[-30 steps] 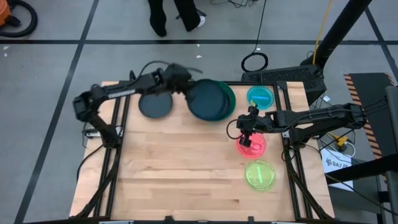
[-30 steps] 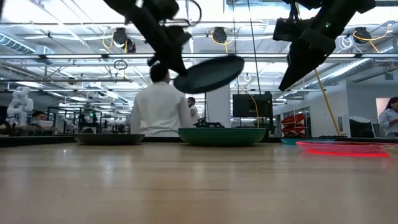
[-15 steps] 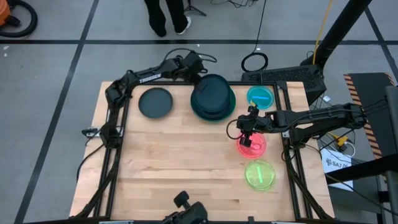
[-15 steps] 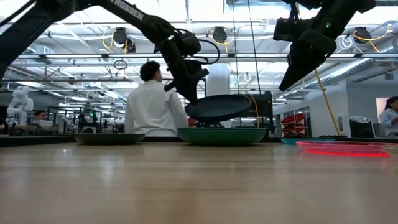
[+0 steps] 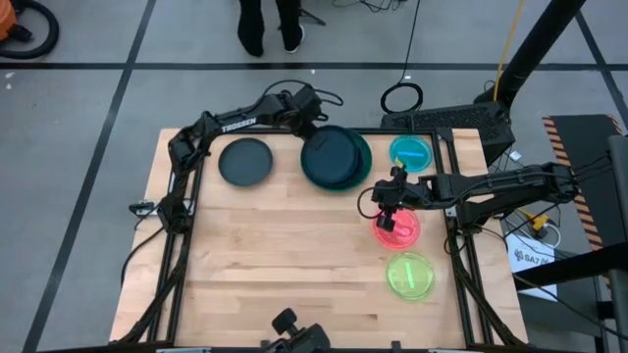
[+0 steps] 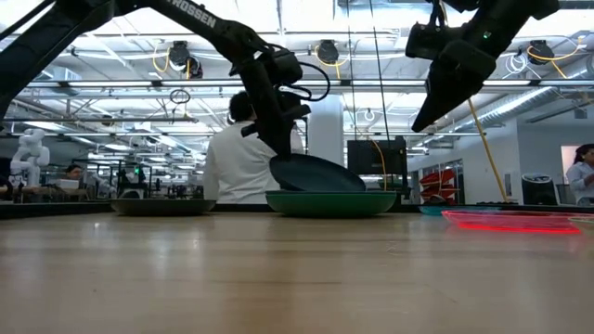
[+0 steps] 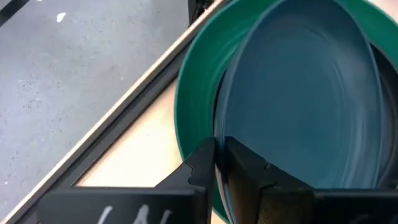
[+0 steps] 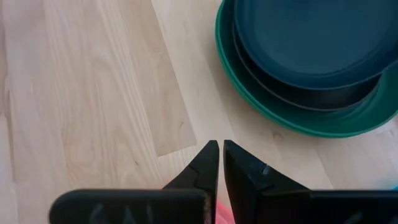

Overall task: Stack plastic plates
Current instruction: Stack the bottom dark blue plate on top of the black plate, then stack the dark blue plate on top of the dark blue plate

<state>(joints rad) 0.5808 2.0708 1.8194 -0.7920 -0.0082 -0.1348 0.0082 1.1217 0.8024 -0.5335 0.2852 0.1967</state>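
flanking the green stack (image 5: 361, 157): grey plate (image 5: 245, 162), blue plate (image 5: 411, 152), pink plate (image 5: 397, 228).

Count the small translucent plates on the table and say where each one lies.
3: blue plate by the far right edge, pink plate under the right claw, lime plate nearest. None looks hidden.

A robotics lab: ceiling light strips (image 6: 111, 83) run across the upper frame, a white humanoid robot (image 6: 28, 153) stands far left, monitors (image 6: 376, 156) sit centre, and a person (image 6: 243, 162) in white faces away.
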